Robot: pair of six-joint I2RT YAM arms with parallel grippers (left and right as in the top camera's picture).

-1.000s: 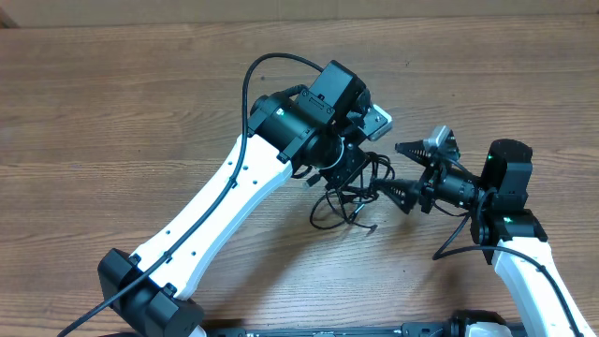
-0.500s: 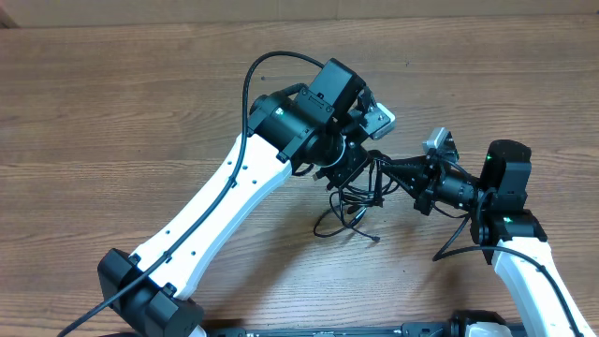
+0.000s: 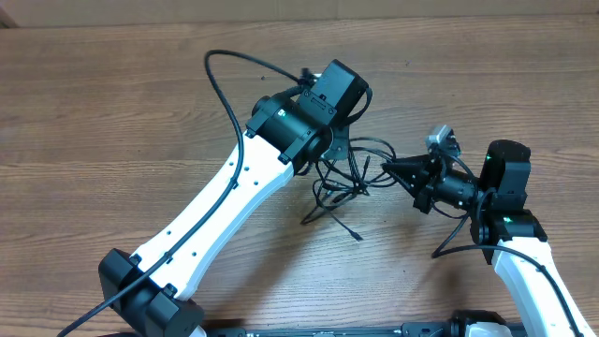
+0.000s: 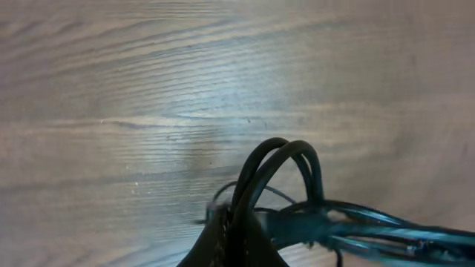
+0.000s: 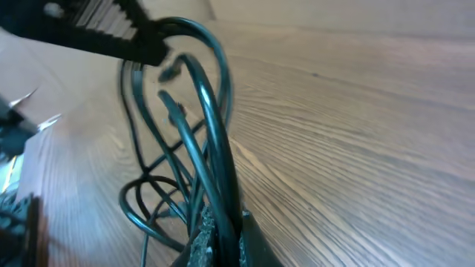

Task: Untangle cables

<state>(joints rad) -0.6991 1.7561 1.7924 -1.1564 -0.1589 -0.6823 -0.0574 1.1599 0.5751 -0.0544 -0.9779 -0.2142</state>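
Black cables (image 3: 344, 185), gripped by left pincer (image 4: 231, 226), right pincer (image 3: 391, 168)

Seen from overhead, the left arm's wrist housing (image 3: 335, 92) covers its own jaws and part of the cables (image 3: 344, 178). The strands in the bunch can be told apart. The left wrist view is soft with blur, and the left gripper (image 4: 231, 236) runs off its bottom edge. The right gripper (image 5: 223, 233) is likewise cut off at the bottom of its view.
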